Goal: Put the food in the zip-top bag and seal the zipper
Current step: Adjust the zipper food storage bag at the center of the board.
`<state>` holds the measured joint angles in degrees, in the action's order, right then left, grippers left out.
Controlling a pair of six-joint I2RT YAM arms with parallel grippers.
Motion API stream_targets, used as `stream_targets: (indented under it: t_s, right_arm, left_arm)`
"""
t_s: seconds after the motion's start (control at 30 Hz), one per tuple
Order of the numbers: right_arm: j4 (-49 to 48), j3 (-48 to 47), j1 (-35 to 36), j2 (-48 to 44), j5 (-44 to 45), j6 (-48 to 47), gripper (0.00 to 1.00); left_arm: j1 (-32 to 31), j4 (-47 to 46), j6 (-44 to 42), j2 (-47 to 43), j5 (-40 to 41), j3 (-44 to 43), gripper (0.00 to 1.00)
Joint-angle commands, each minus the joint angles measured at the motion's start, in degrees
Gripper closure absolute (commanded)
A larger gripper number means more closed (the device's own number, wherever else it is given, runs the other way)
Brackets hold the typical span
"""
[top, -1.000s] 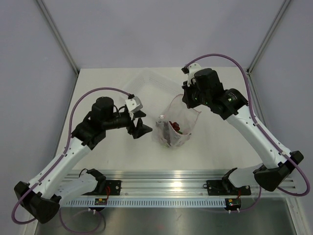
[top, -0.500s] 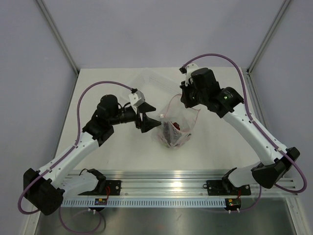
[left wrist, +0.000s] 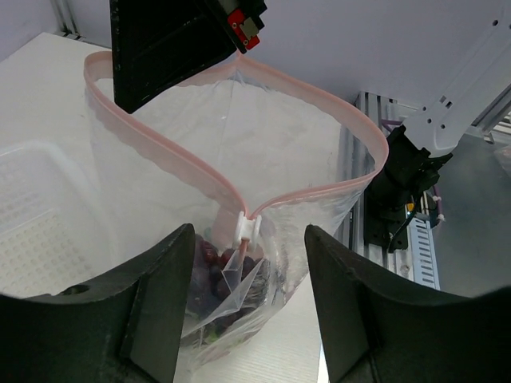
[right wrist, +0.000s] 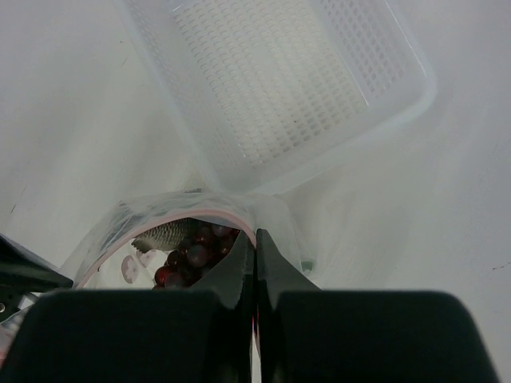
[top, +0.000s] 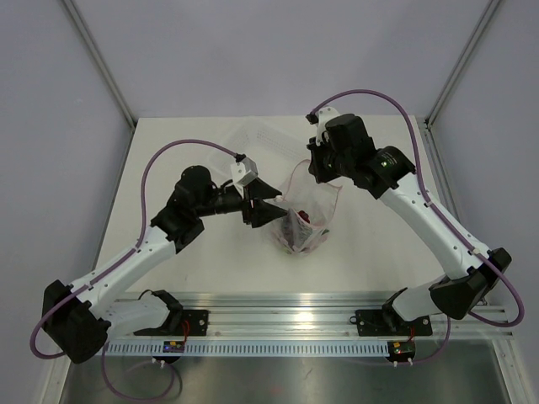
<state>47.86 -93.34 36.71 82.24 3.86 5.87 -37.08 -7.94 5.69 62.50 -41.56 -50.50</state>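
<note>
The clear zip-top bag [top: 305,215] hangs open in mid-table, its mouth up. The dark red grape bunch [right wrist: 192,257] and the grey fish [right wrist: 164,233] lie inside it; grapes also show in the left wrist view [left wrist: 214,275]. The chili and lettuce are hidden. The pink zipper [left wrist: 200,171] rings the open mouth and ends in a whitish tab [left wrist: 247,227]. My right gripper [top: 318,172] is shut on the bag's far rim and holds it up. My left gripper [top: 271,210] is open, its fingers [left wrist: 160,303] on either side of the tab end, not touching it.
The white rectangular tray [top: 261,143] stands behind the bag, toward the back of the table; its perforated floor [right wrist: 271,88] shows in the right wrist view. The metal rail [top: 278,324] runs along the near edge.
My left arm has swung right, bringing the open gripper up to the bag's tab end. The right gripper has shifted slightly left, still holding the rim.
</note>
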Motion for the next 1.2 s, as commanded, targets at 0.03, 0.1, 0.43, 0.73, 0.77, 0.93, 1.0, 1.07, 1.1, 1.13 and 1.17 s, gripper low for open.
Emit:
stream_targets:
  t_s: [0.03,0.1,0.43,0.73,0.77,0.93,1.0,1.07,1.1,1.13,1.17]
  right_arm:
    - [-1.1,-2.7,-0.2,-0.1,0.4,0.6,1.00]
    - [-0.9,-2.8,-0.1,-0.2,0.4,0.7,1.00]
    - [-0.3,-3.3,-0.1,-1.1,-0.3,1.1,1.00]
    - [1.8,-4.9,-0.2,-3.7,-0.8,-1.7,0.86]
    - [2.4,-5.3,-0.1,-3.9,-1.0,-2.0,0.87]
    - [3.3,-6.5,-0.1,-3.7,-2.5,-2.1,1.00]
    - [3.4,-6.0,-0.1,-3.3,-2.0,-1.8,1.00]
    - [2.9,-5.1,-0.1,-3.2,-1.6,-1.4,1.00]
    - [2.9,-4.9,-0.2,-3.2,-1.5,-1.3,0.99]
    - [2.8,-4.7,-0.2,-3.2,-1.5,-1.2,1.00]
    - [2.8,-4.6,-0.1,-3.1,-1.4,-1.1,1.00]
  left_arm:
    - [-0.4,-5.2,0.5,0.3,1.0,0.0,0.45]
    - [-0.4,-5.0,0.5,0.0,1.1,0.1,0.53]
    - [-0.4,-3.1,0.1,-0.7,1.5,-1.2,1.00]
    - [-0.2,4.2,-8.2,-3.1,-1.8,-3.4,1.00]
    - [0.2,6.0,-8.9,-3.0,-2.6,-4.2,1.00]
    - [1.0,7.9,-8.8,-1.2,-4.9,-6.3,1.00]
    - [1.1,7.8,-8.3,-0.4,-5.0,-6.5,1.00]
    - [1.2,7.6,-7.6,0.0,-5.4,-6.4,1.00]
    - [1.2,7.5,-7.5,0.1,-5.5,-6.2,1.00]
    - [1.2,7.2,-7.1,0.3,-5.4,-6.1,1.00]
    - [1.2,7.2,-7.0,0.3,-5.3,-6.0,0.89]
